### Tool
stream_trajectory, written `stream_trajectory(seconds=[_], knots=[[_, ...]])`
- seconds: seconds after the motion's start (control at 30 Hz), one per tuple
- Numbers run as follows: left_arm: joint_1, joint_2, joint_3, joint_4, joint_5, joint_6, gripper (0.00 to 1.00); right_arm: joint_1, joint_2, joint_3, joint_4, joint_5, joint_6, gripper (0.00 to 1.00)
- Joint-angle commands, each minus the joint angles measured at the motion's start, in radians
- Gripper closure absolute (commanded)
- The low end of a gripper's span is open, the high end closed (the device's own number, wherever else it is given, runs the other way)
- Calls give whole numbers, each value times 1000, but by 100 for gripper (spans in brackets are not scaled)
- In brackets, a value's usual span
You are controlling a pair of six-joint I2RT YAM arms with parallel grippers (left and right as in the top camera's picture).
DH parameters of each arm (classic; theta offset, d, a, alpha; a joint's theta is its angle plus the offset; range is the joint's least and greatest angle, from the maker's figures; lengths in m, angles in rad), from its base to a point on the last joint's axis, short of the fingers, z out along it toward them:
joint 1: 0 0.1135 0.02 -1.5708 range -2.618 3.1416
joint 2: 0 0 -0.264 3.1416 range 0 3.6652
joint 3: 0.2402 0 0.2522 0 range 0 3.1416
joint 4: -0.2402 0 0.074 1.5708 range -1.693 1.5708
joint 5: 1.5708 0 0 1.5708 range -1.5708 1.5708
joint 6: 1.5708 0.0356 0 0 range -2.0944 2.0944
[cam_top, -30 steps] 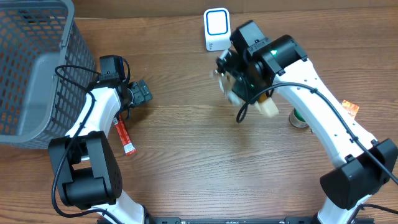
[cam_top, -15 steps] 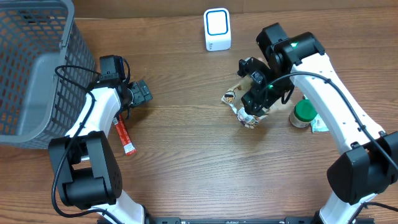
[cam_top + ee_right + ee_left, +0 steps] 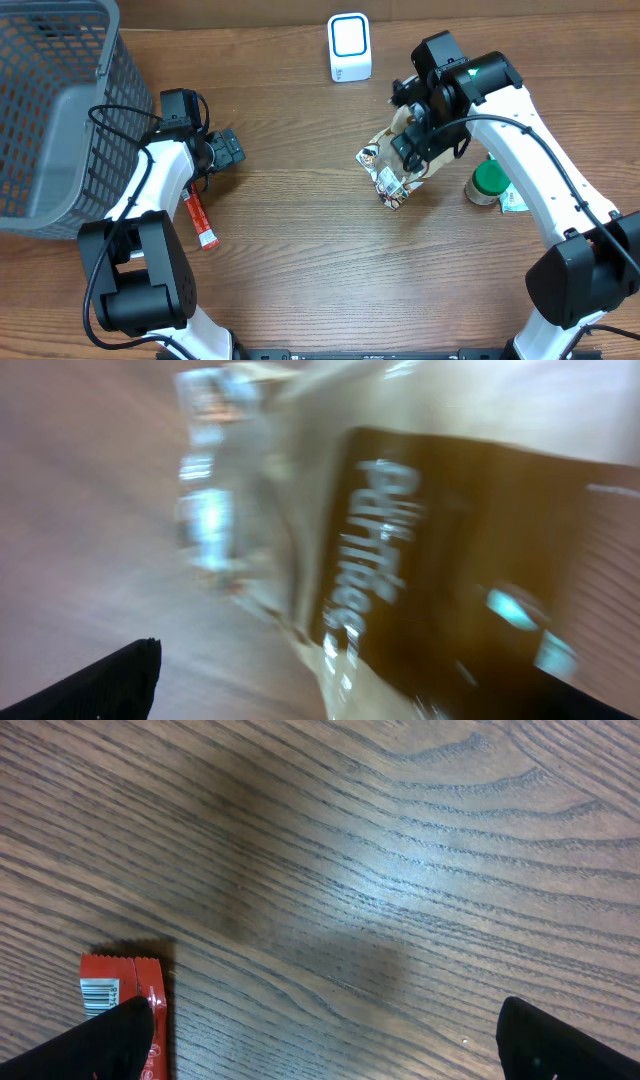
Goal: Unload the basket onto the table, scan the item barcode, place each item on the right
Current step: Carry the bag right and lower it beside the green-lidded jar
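The right fingers (image 3: 95, 685) are standing spread wide over the snack packet (image 3: 384, 178), which is lying loose on the table (image 3: 300, 260) short of the scanner (image 3: 349, 47), seemingly awaiting a better grasp, while the left fingers (image 3: 570, 1040), likewise spread and empty, are hovering idle.

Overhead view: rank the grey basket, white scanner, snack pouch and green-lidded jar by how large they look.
1. grey basket, by far the largest.
2 and 3. snack pouch and white scanner look about alike; the pouch is partly hidden, so I leave them unranked.
4. green-lidded jar, the smallest.
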Motion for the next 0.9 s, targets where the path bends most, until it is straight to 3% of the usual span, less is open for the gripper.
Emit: stream_trajectory(seconds=[0.0, 0.1, 0.2, 0.33, 0.53, 0.73, 0.87], knots=[[5, 10, 20, 3, -10, 16, 0, -2, 1, 0, 20, 323, 231, 0], [5, 10, 20, 3, -10, 16, 0, -2, 1, 0, 37, 418, 341, 0], [5, 10, 20, 3, -10, 16, 0, -2, 1, 0, 86, 359, 430, 0], [5, 10, 20, 3, -10, 16, 0, -1, 1, -1, 208, 1, 449, 0], [5, 10, 20, 3, -10, 16, 0, 1, 19, -2, 303, -364, 462, 1], [5, 10, 20, 3, -10, 16, 0, 31, 82, -20, 332, -304, 602, 41], [5, 10, 20, 3, -10, 16, 0, 51, 141, -60, 380, -276, 682, 58]])
